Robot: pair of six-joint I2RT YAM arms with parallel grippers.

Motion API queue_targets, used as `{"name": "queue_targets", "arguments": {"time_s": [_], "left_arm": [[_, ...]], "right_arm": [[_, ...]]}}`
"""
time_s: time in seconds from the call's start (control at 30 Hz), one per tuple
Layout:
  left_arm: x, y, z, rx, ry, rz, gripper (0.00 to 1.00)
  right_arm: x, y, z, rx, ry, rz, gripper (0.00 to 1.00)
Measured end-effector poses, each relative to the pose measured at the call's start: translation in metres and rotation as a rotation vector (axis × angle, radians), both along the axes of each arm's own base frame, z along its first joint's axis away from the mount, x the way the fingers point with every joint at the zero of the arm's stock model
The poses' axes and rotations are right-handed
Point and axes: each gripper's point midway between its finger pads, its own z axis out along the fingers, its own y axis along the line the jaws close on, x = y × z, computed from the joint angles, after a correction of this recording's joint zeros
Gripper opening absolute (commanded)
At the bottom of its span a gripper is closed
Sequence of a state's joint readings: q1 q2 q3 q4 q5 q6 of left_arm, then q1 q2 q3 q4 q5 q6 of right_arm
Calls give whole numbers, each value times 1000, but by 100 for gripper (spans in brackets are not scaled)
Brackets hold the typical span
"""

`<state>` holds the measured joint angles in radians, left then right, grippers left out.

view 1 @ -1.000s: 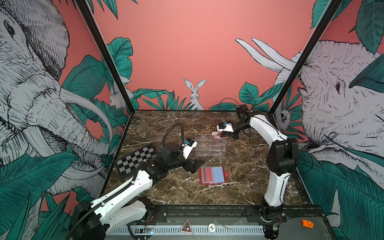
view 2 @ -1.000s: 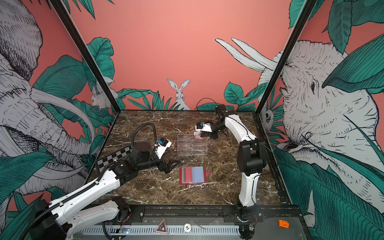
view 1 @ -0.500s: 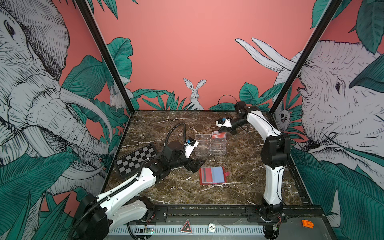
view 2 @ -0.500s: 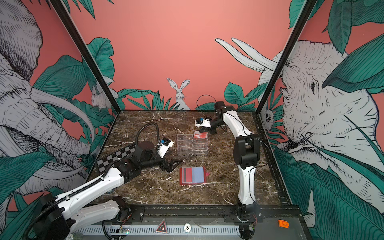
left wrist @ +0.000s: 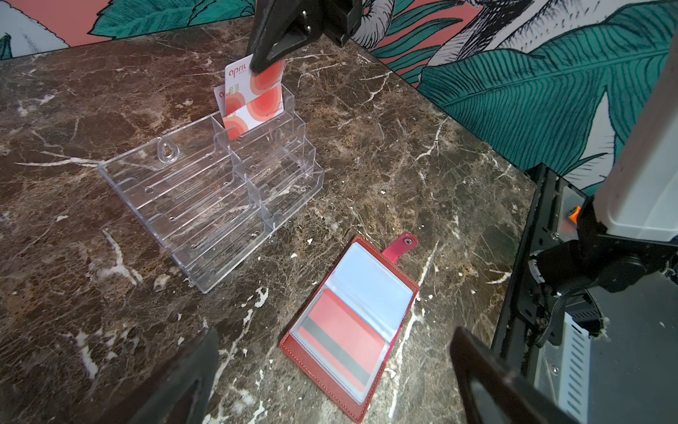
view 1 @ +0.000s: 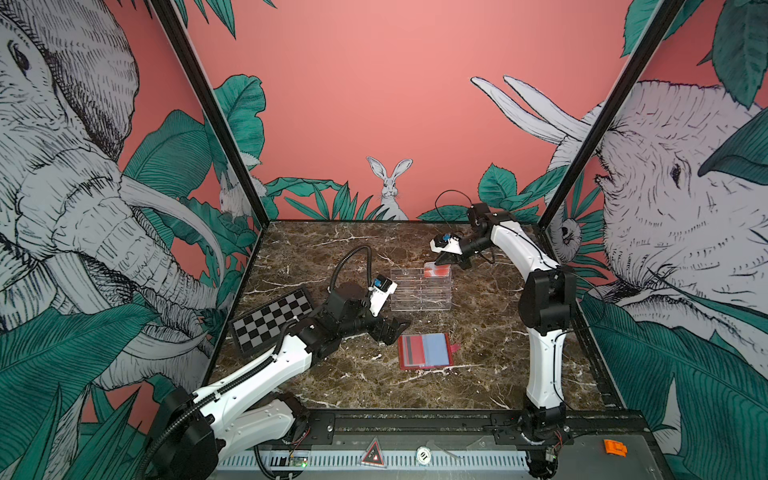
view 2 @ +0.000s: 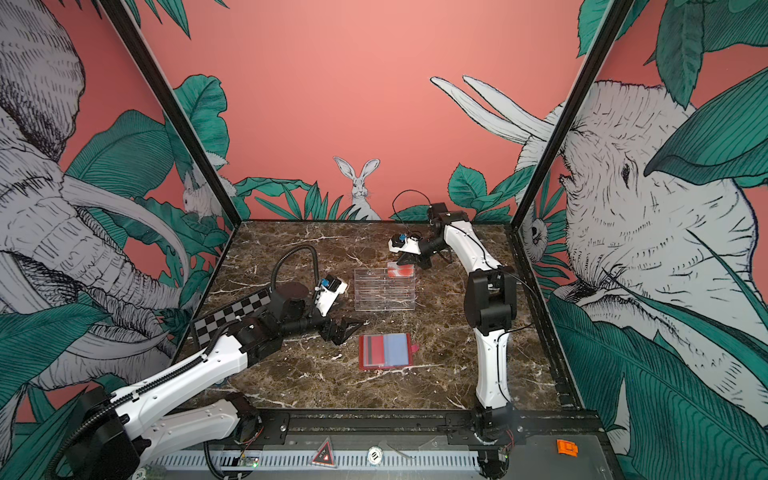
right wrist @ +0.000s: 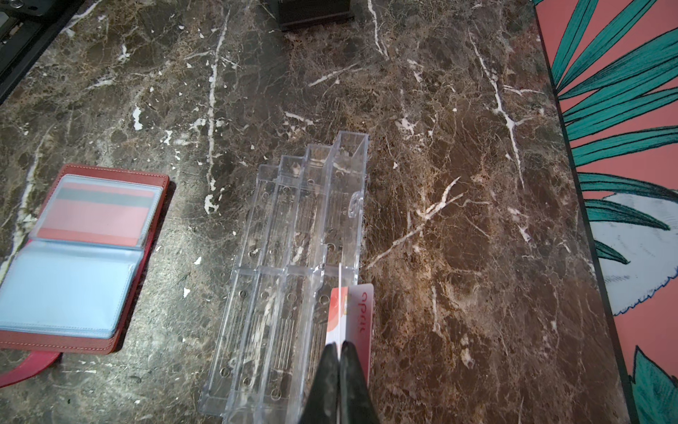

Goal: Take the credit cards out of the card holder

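right end effector [left wrist: 266, 64]: pinching white plastic card with red-orange circle [left wrist: 257, 99] in rear slot of clear acrylic stand [left wrist: 190, 191] | left end effector [view 1: 392, 328]: spread, near open red leather card holder [left wrist: 318, 371]

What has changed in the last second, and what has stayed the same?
The right arm's elbow swung inward; the right end effector, shut on the white-and-orange card, barely shifted at the clear stand's back pocket. The left end effector stayed open beside the card holder. Holder, stand and chequered board did not move.
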<state>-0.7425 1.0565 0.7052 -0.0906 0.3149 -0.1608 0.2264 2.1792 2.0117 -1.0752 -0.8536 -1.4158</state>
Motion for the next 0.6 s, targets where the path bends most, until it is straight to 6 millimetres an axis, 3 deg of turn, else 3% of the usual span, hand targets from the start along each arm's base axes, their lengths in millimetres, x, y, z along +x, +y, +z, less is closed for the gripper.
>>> {"name": "queue_targets", "arguments": {"time_s": [0.6], "left_arm": [[0,-1,-4,6,10,-3,99]], "right_arm": [[1,0,-12,-7,48,-19,0]]}}
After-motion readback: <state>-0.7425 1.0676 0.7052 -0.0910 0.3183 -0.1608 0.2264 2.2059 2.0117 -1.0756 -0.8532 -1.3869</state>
